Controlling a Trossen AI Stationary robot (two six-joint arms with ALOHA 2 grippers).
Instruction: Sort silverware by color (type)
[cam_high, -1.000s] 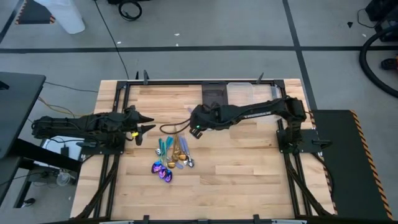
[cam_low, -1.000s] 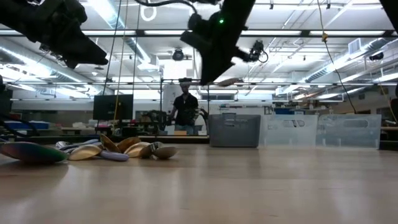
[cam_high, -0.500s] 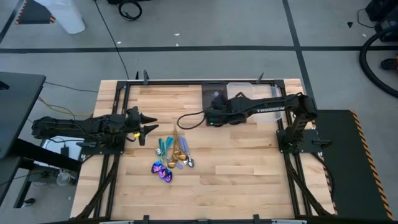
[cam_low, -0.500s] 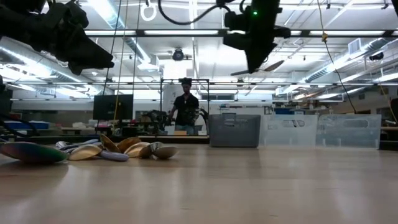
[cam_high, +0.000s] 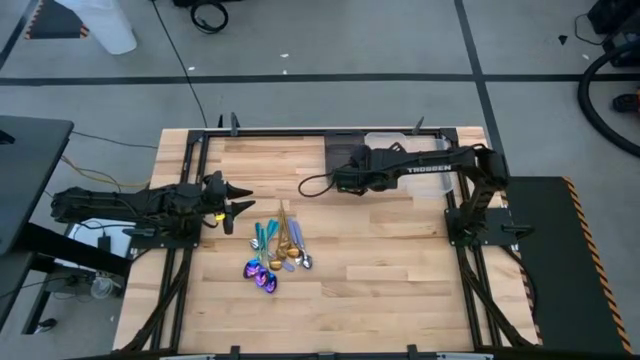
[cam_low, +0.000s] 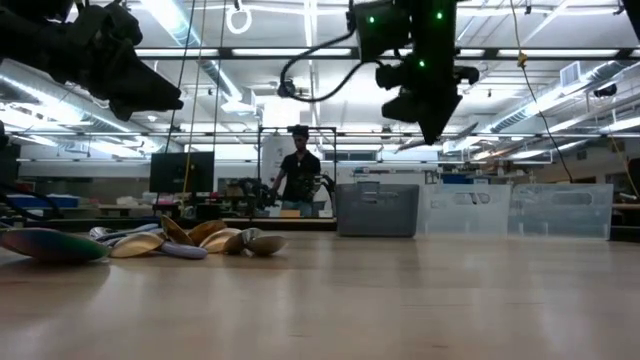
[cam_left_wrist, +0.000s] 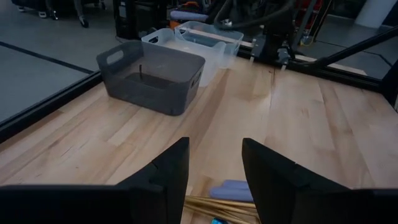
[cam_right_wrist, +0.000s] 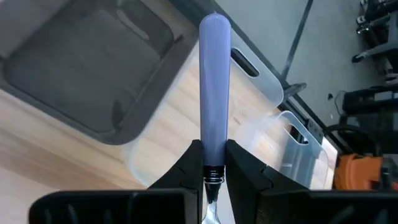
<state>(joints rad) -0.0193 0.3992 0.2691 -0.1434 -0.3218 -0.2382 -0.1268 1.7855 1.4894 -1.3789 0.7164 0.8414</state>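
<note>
A robotics lab or research workshop. The wooden table (cam_high: 380, 260) sits in a black metal frame on a grey concrete floor (cam_high: 330, 40) crossed by dark tape lines, with loose cables (cam_high: 210, 15) lying on the floor beyond the table's far edge. Behind the table, the low view opens onto a large hall with long ceiling strip lights (cam_low: 560, 52), a monitor (cam_low: 182, 170), cluttered workbenches and a person (cam_low: 298, 172) standing at one of them.

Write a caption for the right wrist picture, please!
The right claw holds a lavender-handled utensil above the dark bin and clear bin.
</note>
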